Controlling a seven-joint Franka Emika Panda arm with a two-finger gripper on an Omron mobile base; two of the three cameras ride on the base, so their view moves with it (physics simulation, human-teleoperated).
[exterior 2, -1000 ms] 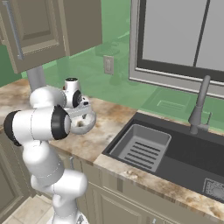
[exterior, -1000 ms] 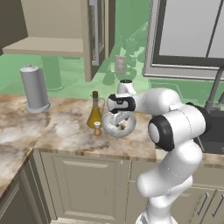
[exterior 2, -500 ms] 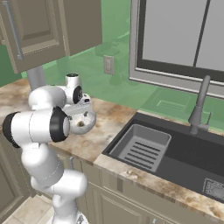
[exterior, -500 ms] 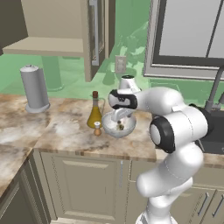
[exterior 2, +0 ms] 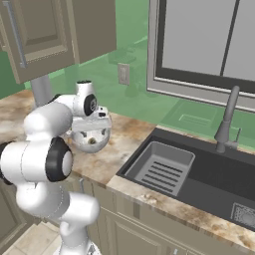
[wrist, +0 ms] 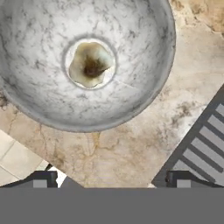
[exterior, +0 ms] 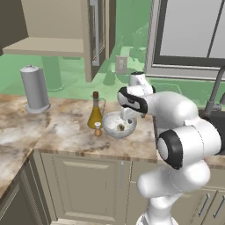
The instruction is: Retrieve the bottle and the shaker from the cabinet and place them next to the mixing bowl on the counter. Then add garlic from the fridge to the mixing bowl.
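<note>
My gripper (wrist: 111, 178) hangs above the mixing bowl (wrist: 87, 65), fingers spread wide and holding nothing. Straight below and a little ahead of my fingertips, in the bottom of the bowl, lies the garlic (wrist: 90, 64), so I judge the last step to be all but finished: bottle and shaker are out of the cabinet, the garlic is in the bowl, and what remains is to lift clear. That move calls for a straight rise away from the bowl rim, without brushing the bottle standing just beyond it on the far side from my arm.

The garlic is a small pale, cream-yellow lump with a darker brown hollow at its middle, lying loose in the bowl's flat centre and touching nothing but the bowl. The bowl is round, grey-white and speckled, with a fine crack-like line running down its inner wall.

In the left base view the bottle (exterior: 95, 113) stands upright just beside the bowl, golden liquid under a brown cork, and the shaker (exterior: 98, 129) sits at the bottle's foot, near the bowl's edge. All rest on the counter (exterior: 61, 132), below my hand. To the other side of my fingers the sink (exterior 2: 164, 167) begins.
</note>
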